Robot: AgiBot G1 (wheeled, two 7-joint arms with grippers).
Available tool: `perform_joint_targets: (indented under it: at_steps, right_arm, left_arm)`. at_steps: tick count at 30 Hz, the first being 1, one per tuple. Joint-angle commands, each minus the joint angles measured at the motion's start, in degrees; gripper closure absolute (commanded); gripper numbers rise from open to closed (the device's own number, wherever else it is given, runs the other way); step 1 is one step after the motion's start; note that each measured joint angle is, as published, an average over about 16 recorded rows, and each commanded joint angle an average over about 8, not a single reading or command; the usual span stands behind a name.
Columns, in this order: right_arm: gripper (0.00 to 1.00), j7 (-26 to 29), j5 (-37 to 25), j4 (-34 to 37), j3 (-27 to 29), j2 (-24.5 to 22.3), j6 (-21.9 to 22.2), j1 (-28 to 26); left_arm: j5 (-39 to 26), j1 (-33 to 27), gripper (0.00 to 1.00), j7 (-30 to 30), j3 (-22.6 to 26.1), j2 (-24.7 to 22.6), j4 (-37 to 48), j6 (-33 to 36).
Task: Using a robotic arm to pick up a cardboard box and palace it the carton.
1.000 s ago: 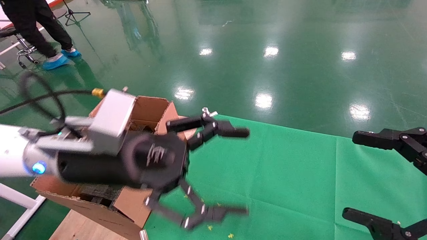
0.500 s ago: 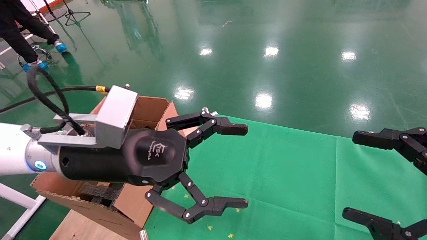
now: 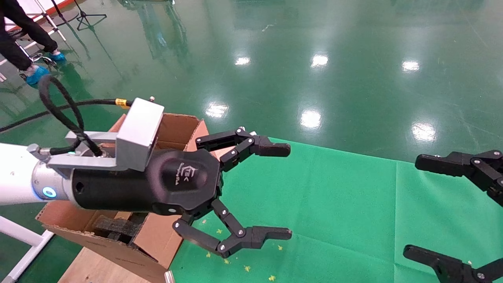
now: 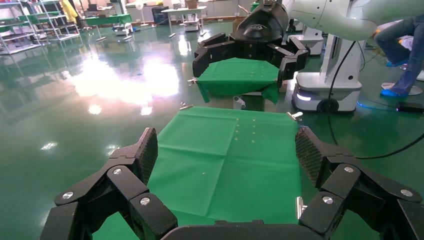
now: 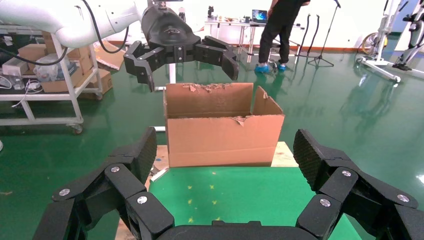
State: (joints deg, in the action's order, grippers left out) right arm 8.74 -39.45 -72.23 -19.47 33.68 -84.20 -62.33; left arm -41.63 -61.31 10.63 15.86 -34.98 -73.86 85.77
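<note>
The robotic arm, my left one, is white with a silver wrist and hangs over the carton's near side; its gripper [image 3: 289, 192] is open and empty, pointing out over the green cloth, and shows the same in its own wrist view [image 4: 226, 150]. The carton [image 3: 177, 125] stands at the table's left end with ragged flaps and black foam [image 3: 118, 228] inside; it also shows in the right wrist view [image 5: 222, 135]. My right gripper [image 3: 412, 206] is open and empty at the right edge.
The green cloth table [image 3: 334, 204] carries a few small yellow specks. A wooden board [image 3: 94, 269] lies under the carton. A person [image 3: 15, 51] stands at the far left on the glossy green floor. A second green table [image 4: 240, 77] stands beyond.
My left arm has steadied and shifted slightly, its gripper still open over the cloth. The person at the far left has stepped further left. My right gripper has not moved.
</note>
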Motion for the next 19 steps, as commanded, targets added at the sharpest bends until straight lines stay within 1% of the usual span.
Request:
perform_joint_targets:
  at_steps: [1,19]
  right_arm:
    - [0.0,0.0,0.0,0.0,0.0,0.0,0.0,0.0]
    - [0.0,0.0,0.0,0.0,0.0,0.0,0.0,0.0]
  left_arm:
    - [-0.04,-0.05,0.0,0.03,0.03,-0.01,0.07,-0.02]
    - [-0.18,-0.2,0.0,0.1,0.12,-0.03,0.24,-0.1]
